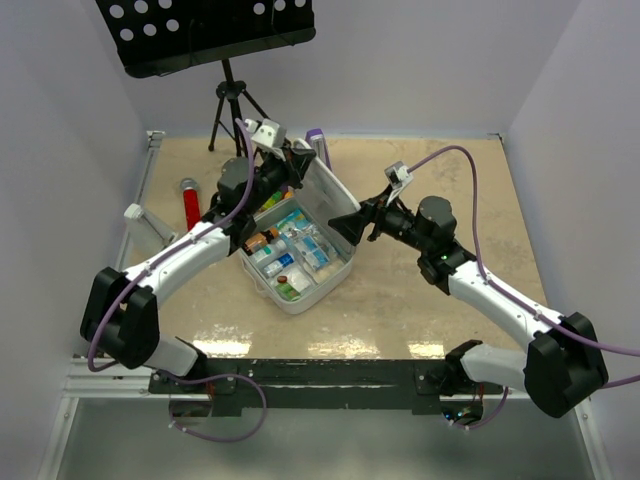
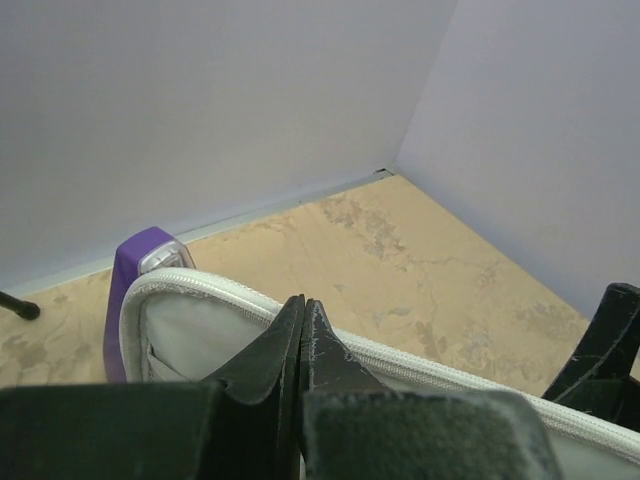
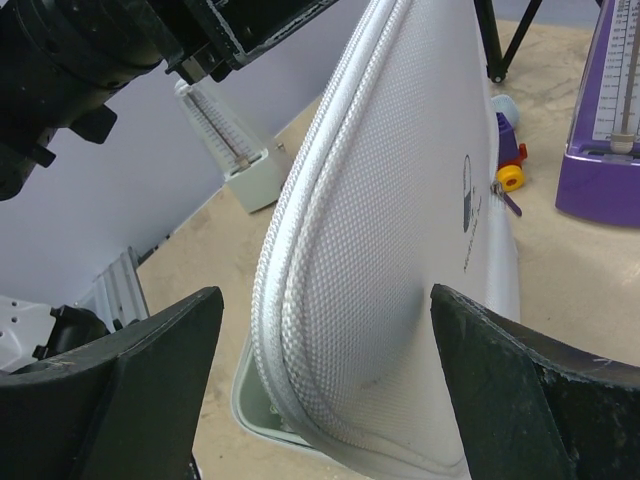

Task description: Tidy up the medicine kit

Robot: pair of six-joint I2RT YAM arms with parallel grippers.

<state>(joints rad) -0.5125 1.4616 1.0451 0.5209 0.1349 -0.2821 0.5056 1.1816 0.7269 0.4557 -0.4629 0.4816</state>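
Straddling medicine kit (image 3: 400, 200) lid, released right end effector (image 3: 325, 340); left end effector (image 2: 303, 320) clenched.

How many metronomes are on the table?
2. The purple metronome stands at the back, just behind the open case's lid. The white metronome stands on the left side, near the red tube. Another might be hidden behind the lid.

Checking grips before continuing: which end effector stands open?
The right end effector, jaws wide apart facing the medicine kit lid; the left end effector is shut.
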